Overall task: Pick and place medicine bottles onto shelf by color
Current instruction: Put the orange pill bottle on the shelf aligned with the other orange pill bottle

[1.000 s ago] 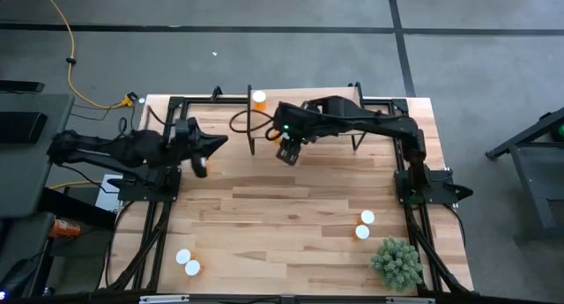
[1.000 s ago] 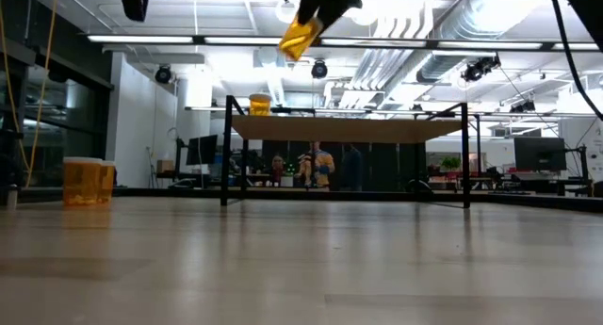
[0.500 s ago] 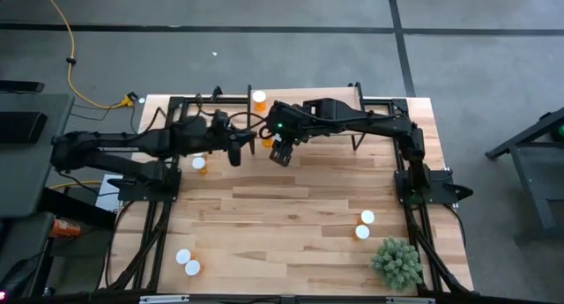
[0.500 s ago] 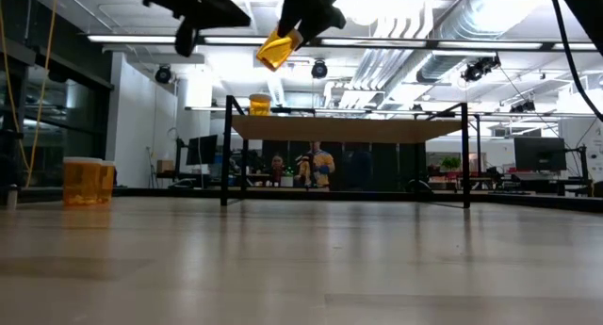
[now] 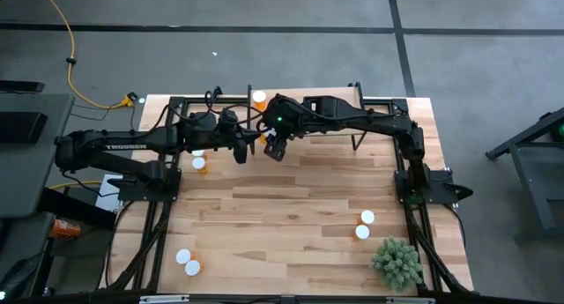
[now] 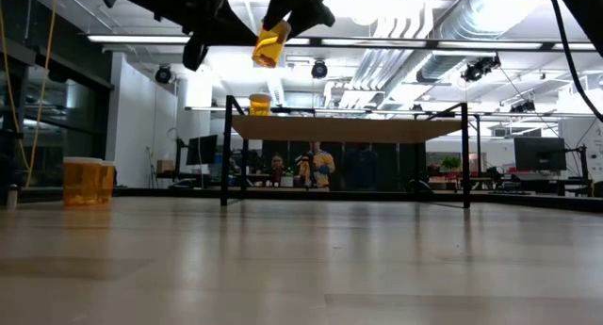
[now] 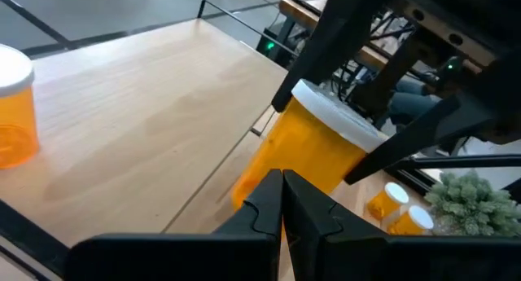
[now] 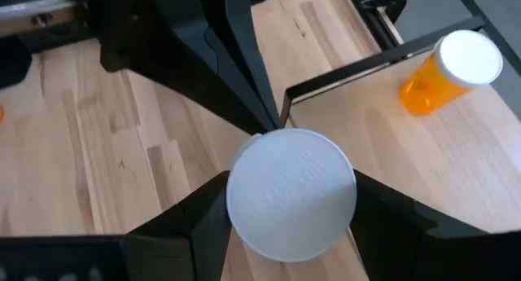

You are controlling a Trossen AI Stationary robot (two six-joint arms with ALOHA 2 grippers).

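My right gripper [image 5: 275, 146] is shut on an orange bottle with a white cap [image 6: 268, 44], high above the table by the shelf's near left corner. The cap fills the middle of the right wrist view [image 8: 291, 191]. My left gripper [image 5: 239, 152] is shut and empty just left of that bottle, right up against it in the low view [image 6: 198, 54]; its fingertips [image 7: 282, 191] point at the bottle [image 7: 313, 151]. One bottle [image 5: 259, 99] stands upright on the shelf board [image 6: 349, 128]. Another [image 5: 200, 163] stands on the table below my left arm. My right gripper pinches the bottle between its two fingers [image 8: 203, 220], which lie on opposite sides of the body just under the cap [image 7: 346, 138]. The fingers slant down from above. The bottle is lifted clear and tilted, cap toward the wrist.
Two bottles [image 5: 187, 262] stand near the table's near left corner and two [image 5: 364, 225] near the right side, by the green plant [image 5: 397, 263]. The shelf's black legs [image 6: 226, 151] stand at the table's far edge. A yellow cable [image 5: 66, 48] lies on the floor.
My left gripper has gone toward the table's right edge, up to the held bottle, leaving a bottle standing on the table behind it. My right gripper has carried its bottle a little toward the table's left and far edge, still tilted and clear of the table.
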